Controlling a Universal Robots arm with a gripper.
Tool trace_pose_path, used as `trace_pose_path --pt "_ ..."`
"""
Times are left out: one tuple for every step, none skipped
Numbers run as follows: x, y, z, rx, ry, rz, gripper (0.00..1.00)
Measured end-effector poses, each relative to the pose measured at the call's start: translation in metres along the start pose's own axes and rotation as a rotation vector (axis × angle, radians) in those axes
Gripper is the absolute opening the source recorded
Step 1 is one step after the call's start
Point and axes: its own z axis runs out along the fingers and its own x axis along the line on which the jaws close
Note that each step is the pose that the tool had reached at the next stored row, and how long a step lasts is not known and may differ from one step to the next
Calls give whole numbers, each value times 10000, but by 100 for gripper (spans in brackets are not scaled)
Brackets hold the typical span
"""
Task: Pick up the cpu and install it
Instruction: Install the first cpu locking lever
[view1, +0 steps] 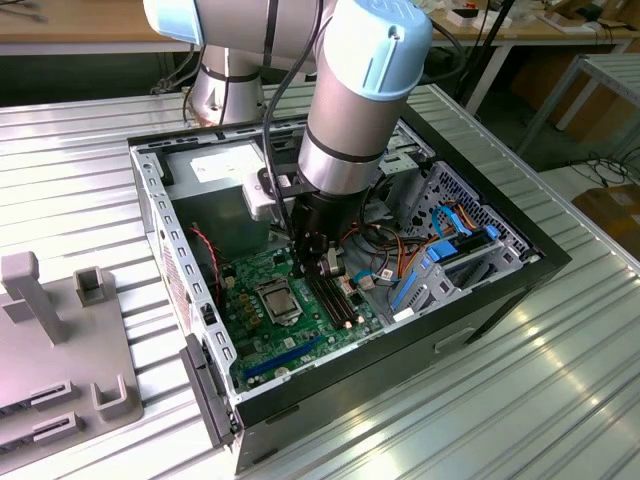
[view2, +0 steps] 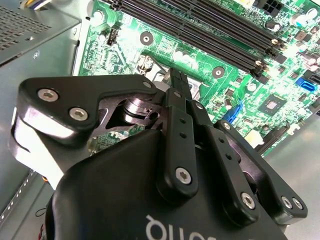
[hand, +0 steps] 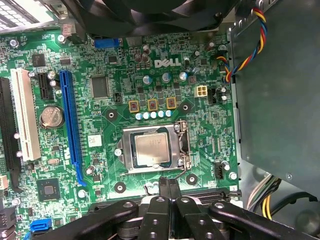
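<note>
CPU sits in its socket on the motherboard inside the computer case, just below my clenched, empty end effector.

I am working in what looks like a robotics lab or workshop: an open computer case lies on a ribbed metal table, wooden workbenches stand behind, and cardboard boxes sit on the floor
</note>
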Motion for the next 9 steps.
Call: trace_pose_path --pt "1 0 1 1 5 0 11" --pt "2 0 2 2 11 0 11" --pt "4 0 6 3 20 2 11" --pt "5 0 11 3 26 0 11" --pt "6 0 18 3 31 -1 11" --pt "9 -1 22 3 35 -3 11" --pt "12 -1 26 3 37 -6 11" --pt "15 -2 31 4 38 -8 11" --pt "21 -2 34 3 40 -13 11"
